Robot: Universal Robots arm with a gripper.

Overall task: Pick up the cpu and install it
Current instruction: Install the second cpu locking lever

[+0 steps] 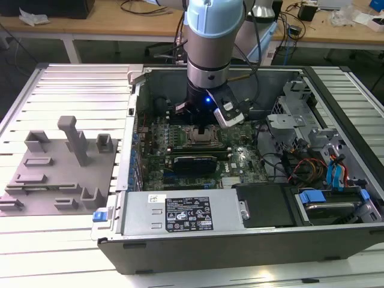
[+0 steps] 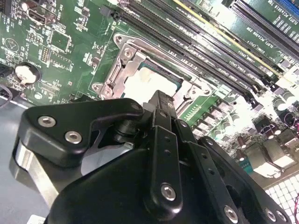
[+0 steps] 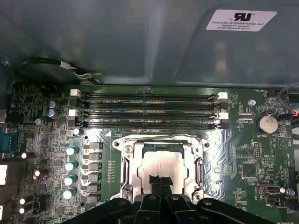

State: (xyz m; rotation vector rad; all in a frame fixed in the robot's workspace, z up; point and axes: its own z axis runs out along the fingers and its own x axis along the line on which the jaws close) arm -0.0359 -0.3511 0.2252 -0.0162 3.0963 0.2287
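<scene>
The cpu (image 1: pixel 201 137) sits at the centre of the exterior view, a pale square inside the metal-framed socket (image 1: pixel 187 139) on the motherboard (image 1: pixel 240 161) of the open computer case (image 1: pixel 180 240). The arm stands directly over it, its gripper (image 1: pixel 207 127) low above the socket; from here I cannot tell how the fingers are set. A grey moulded parts tray (image 1: pixel 54 174) lies on the slatted counter (image 1: pixel 66 84) at the left of the frame.

In the second wrist view the cpu (image 2: pixel 140 83) shows silvery-white, lying within the socket frame (image 2: pixel 122 60), with memory slots (image 2: pixel 210 42) running diagonally across the upper right. The gripper (image 2: pixel 159 100) has its tip over the chip's near edge; it does not pinch the chip, but whether it rests on it is hidden.

In the first wrist view the cpu (image 3: pixel 161 165) lies lower centre, square in the socket frame (image 3: pixel 133 163), with the gripper (image 3: pixel 158 183) tip dark against its lower edge.

Risk, as I judge it: if the chip is seated slightly skewed, downward pressure could bend the socket contacts; a sideways drag could lift one corner.
</scene>
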